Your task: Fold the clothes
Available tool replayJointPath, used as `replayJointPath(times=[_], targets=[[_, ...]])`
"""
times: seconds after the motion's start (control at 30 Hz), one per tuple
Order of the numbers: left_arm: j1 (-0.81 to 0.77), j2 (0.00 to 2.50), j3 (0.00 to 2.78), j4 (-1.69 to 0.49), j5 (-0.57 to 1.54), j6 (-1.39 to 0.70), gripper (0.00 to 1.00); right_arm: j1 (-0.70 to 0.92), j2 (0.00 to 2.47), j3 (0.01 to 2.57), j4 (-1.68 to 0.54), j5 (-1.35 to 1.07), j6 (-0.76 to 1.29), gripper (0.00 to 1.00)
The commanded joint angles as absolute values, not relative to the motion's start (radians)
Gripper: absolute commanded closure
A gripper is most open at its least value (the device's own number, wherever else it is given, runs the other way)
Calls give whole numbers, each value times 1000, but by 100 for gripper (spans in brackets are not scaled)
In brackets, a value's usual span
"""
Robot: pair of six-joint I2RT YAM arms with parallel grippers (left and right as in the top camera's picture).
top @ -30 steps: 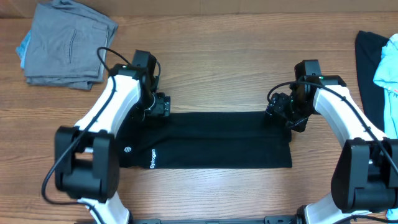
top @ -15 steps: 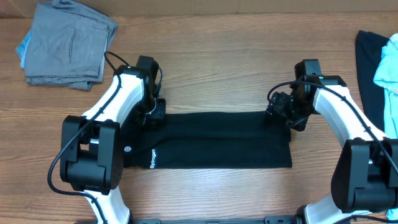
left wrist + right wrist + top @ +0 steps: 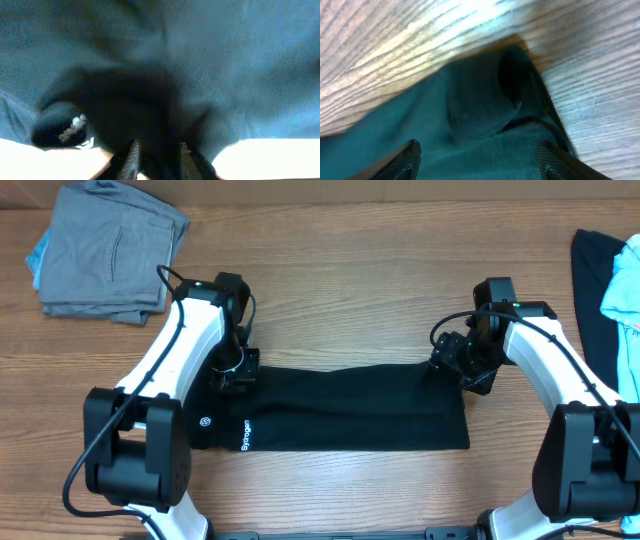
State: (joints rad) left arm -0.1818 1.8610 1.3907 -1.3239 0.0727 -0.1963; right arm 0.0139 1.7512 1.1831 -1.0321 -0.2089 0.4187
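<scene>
Treat the black shirt (image 3: 340,405), lying as a folded band on the table (image 3: 340,280), as light, limp cloth: pinch far corners, with right gripper (image 3: 480,162) spread wide at one and left gripper (image 3: 157,155) too blurred to judge.

Each of the 2 arms was built of smooth white shells joined by black joint housings. The left arm (image 3: 185,345) had a long white cover, a chunky black block at its base end and a thin black cable (image 3: 168,272) looping out by its upper joint. The right arm (image 3: 545,350) matched it, with its own black cable (image 3: 450,322) arcing beside the wrist. Both ended in black heads. Up close, the fingers (image 3: 131,155) of the left gripper (image 3: 157,159) looked slim, pale-edged and blurred; those (image 3: 402,160) of the right gripper (image 3: 477,161) were dark and rounded.
</scene>
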Motion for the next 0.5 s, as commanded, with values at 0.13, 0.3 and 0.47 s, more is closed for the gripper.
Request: replayJointPath(times=[0.13, 0.3, 0.47], targets=[[-184, 1843, 1404, -1390, 72, -183, 34, 19, 1730, 1178, -1071, -203, 423, 19], [-184, 1843, 1403, -1392, 71, -179, 33, 19, 1730, 1178, -1066, -202, 423, 19], [-184, 1843, 1401, -1366, 71, -179, 29, 19, 1730, 1153, -1005, -199, 423, 20]])
